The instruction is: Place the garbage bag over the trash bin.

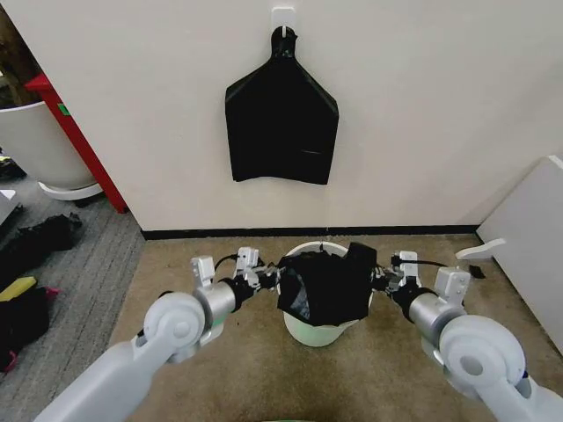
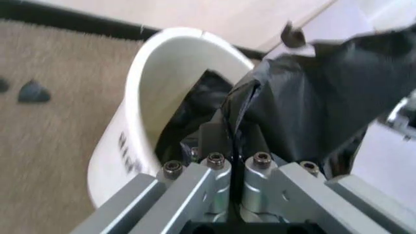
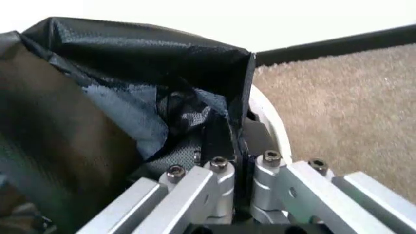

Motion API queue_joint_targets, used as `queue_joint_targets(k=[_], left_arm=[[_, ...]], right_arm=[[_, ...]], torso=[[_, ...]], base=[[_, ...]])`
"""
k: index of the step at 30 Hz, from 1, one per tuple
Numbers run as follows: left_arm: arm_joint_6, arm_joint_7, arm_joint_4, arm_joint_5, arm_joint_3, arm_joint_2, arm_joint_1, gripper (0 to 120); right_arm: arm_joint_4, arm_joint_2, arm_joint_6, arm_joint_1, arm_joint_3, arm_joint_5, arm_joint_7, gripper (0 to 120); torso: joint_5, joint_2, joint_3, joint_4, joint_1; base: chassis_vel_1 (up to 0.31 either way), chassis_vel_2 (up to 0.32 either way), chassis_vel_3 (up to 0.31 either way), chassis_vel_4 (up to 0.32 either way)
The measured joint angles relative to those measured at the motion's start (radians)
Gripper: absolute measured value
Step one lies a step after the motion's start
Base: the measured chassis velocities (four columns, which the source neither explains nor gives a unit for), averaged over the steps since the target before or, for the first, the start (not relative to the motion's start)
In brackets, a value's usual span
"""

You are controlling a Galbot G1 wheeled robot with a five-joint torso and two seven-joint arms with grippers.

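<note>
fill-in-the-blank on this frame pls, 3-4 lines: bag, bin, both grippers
1. Both grippers hold the garbage bag stretched over the ____.
2. The left gripper is ____ on the bag's edge; so is the right gripper.
3. The trash bin stands on the ____ floor.
4. A bunch of black bags hangs on the ____ behind the bin.

Missing words: trash bin; shut; carpeted; wall

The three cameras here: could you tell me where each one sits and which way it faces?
Head view: high on the robot, looking forward and down at the trash bin; both arms show, left gripper, right gripper.
Left wrist view: behind its fingers, facing the bin's inside.
Right wrist view: behind its fingers, facing the rim.
All share the garbage bag.
</note>
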Motion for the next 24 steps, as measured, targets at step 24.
queue_joint_targets(k=[24], left_arm=[[-0.005, 0.008, -0.127, 0.187, -0.051, 0.015, 0.246, 0]], right_arm=[[0.038, 0.057, -0.045, -0.098, 0.017, 0.021, 0.123, 0]], torso=[[0.0, 0.0, 0.0, -0.0001, 0.0]], base=[[0.0, 0.0, 0.0, 0.0]])
